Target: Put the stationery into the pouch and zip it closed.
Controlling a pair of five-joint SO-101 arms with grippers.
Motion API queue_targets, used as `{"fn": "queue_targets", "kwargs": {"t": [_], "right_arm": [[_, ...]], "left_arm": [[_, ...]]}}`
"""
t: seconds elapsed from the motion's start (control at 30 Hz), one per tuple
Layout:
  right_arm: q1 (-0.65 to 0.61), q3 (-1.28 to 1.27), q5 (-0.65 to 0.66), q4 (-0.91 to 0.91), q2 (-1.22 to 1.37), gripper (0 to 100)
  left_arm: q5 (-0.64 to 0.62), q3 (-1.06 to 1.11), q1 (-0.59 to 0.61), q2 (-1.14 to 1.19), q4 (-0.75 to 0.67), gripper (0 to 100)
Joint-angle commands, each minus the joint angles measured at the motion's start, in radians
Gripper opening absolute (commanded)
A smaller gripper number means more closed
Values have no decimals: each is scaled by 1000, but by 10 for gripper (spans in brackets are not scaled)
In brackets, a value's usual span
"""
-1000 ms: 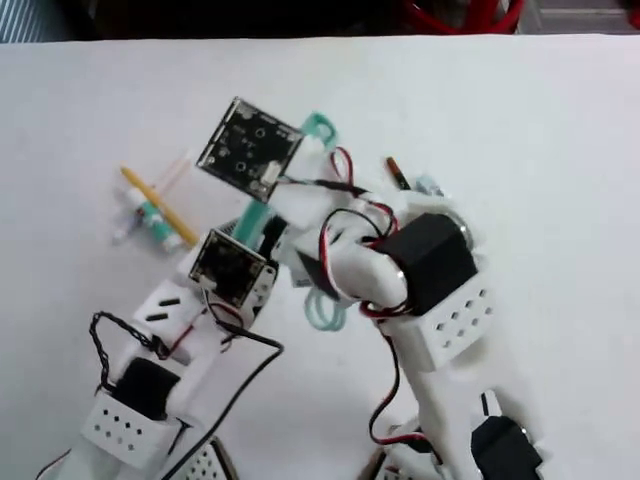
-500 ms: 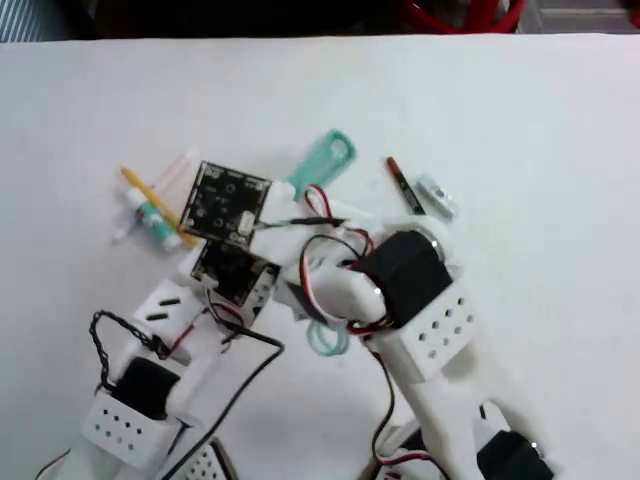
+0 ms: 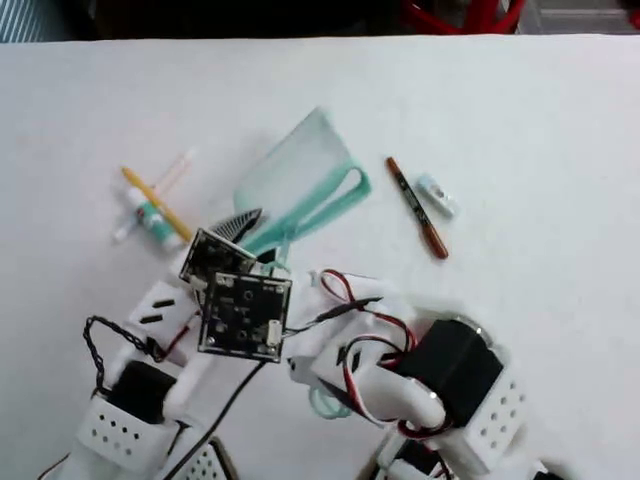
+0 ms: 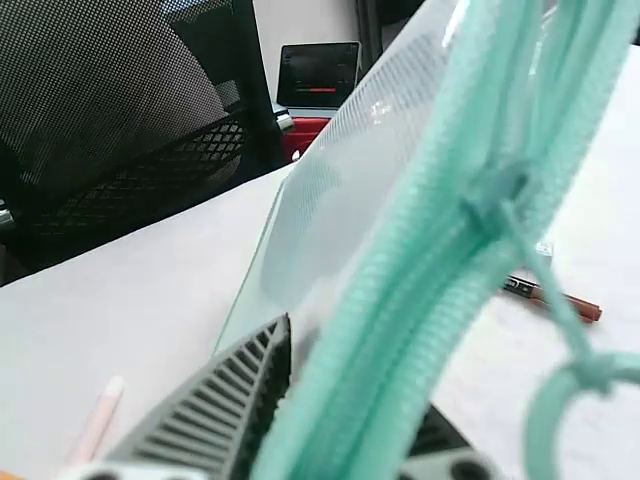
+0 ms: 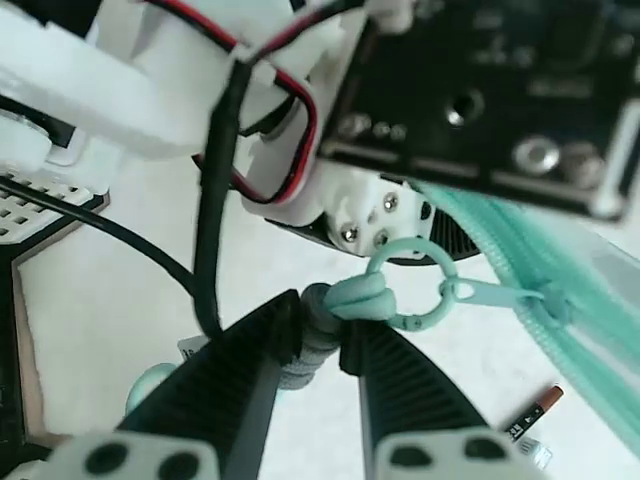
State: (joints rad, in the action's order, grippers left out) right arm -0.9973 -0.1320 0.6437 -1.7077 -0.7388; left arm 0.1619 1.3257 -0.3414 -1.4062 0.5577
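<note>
The translucent pouch (image 3: 290, 165) with a teal zipper (image 3: 318, 205) lies mid-table, its zipper end raised. My left gripper (image 3: 243, 226) is shut on the pouch's zipper edge (image 4: 400, 330), with the teal teeth running between its dark fingers (image 4: 235, 395). My right gripper (image 5: 322, 320) is shut on the knotted teal cord (image 5: 350, 297), which a ring joins to the zipper pull (image 5: 500, 297). In the high view this gripper sits beneath its camera board (image 3: 245, 315). A yellow pencil (image 3: 155, 203), a pale pen (image 3: 165, 178) and a white-green tube (image 3: 150, 215) lie left of the pouch. A brown pen (image 3: 417, 207) and a small eraser (image 3: 437, 195) lie right of it.
Both arms crowd the table's near side, with cables (image 3: 350, 300) looping between them. A teal cord loop (image 3: 325, 400) lies under the right arm. A mesh chair (image 4: 110, 110) stands beyond the table. White tabletop (image 3: 540, 120) stretches to the right and back.
The right arm has drawn back toward the table's near edge with the zipper cord. Its camera board no longer covers the pouch. The left arm has stayed put.
</note>
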Motion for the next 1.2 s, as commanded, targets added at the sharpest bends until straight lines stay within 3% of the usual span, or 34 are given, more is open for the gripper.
{"fn": "queue_targets", "kwargs": {"t": [0.0, 0.27, 0.5, 0.7, 0.97, 1.03, 1.17], "right_arm": [[-67, -9, 15, -5, -4, 18], [-220, 78, 78, -5, -12, 18], [-226, 68, 166, -5, -13, 18], [-226, -190, 290, -4, -12, 18], [-205, -130, 285, -7, -85, 26], [-143, -87, 219, -7, -114, 94], [-2, -38, 163, -7, -163, 320]], "left_arm": [[-17, -72, 8, -16, -6, 23], [-17, -61, 7, -16, -11, 23], [-17, -55, 7, -16, -14, 23], [-17, -57, 8, -16, -14, 23], [-17, -55, 12, -16, -14, 23], [-17, -55, 15, -16, -14, 23], [-17, -55, 10, -16, -14, 23]]}}
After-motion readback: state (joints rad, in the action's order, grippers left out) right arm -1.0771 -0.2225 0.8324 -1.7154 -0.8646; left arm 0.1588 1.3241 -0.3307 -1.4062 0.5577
